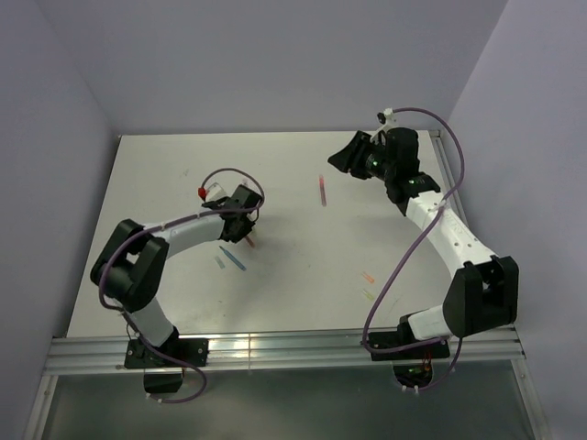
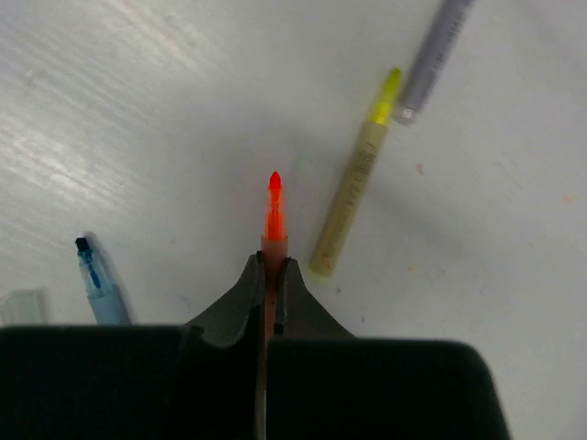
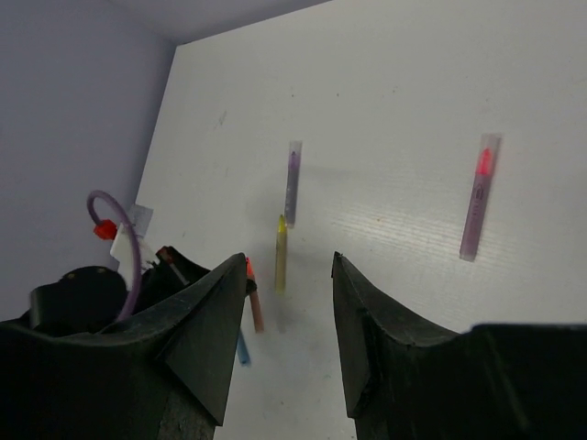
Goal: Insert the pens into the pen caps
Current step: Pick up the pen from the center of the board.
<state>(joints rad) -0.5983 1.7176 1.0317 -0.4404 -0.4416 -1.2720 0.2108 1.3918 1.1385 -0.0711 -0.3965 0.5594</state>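
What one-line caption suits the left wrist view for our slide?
Left tool shut on the orange pen; yellow pen, grey-purple pen and blue pen lie nearby on the table.

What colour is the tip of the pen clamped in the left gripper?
Orange-red; the left wrist view shows the pen in the left gripper best.
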